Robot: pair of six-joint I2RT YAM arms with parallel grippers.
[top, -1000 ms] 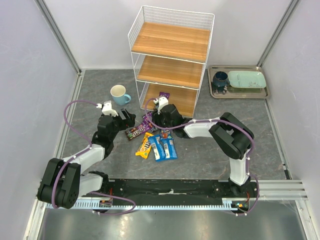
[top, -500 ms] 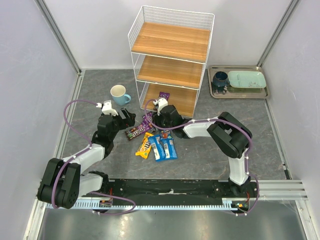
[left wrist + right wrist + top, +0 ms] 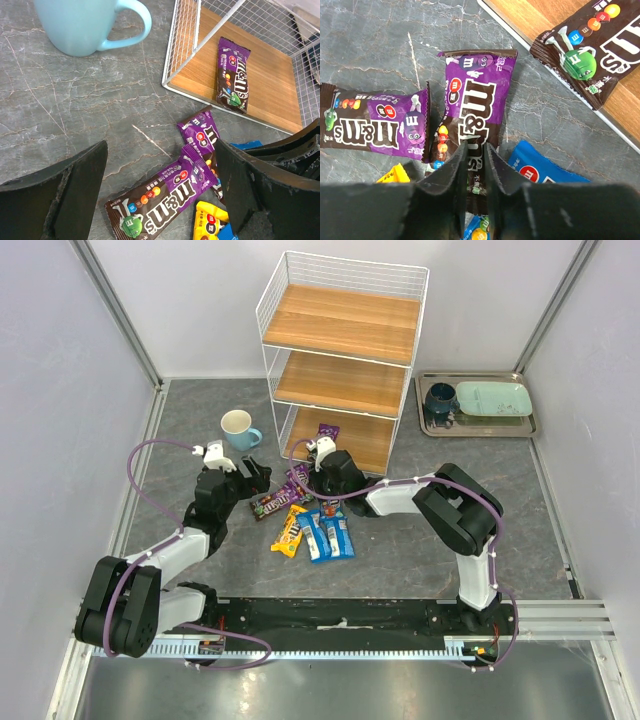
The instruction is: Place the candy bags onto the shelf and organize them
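The shelf (image 3: 340, 350) stands at the back, and one dark purple candy bag (image 3: 327, 430) (image 3: 590, 45) lies on its bottom board. In front of it lie two more purple bags, a yellow one (image 3: 289, 532) and blue ones (image 3: 325, 533). My right gripper (image 3: 312, 478) (image 3: 475, 147) is pressed down on the upright purple bag (image 3: 475, 100), its fingers pinched narrowly on the bag's middle. My left gripper (image 3: 255, 478) (image 3: 160, 165) hangs wide open over the other purple bag (image 3: 165, 200), without touching it.
A light blue mug (image 3: 238, 428) (image 3: 80, 22) stands left of the shelf. A metal tray (image 3: 478, 425) with a dark cup and a green plate sits at the back right. Grey walls close in both sides.
The right gripper's fingers have drawn together on the purple bag and the gripper has edged slightly left. The left arm has not moved.
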